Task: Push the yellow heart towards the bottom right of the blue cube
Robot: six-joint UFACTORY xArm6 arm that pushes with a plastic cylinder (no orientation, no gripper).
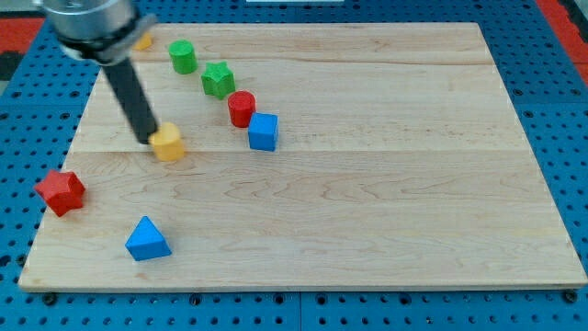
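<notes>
The yellow heart (168,142) lies on the wooden board at the view's left, well to the left of the blue cube (263,131). My tip (150,141) rests against the heart's left side. The dark rod slants up to the view's top left. A red cylinder (242,108) stands right next to the blue cube, at its upper left.
A green cylinder (183,57) and a green star (218,79) sit near the view's top left. A second yellow block (143,41) peeks out behind the arm. A red star (61,191) sits at the board's left edge. A blue triangle (147,240) lies at bottom left.
</notes>
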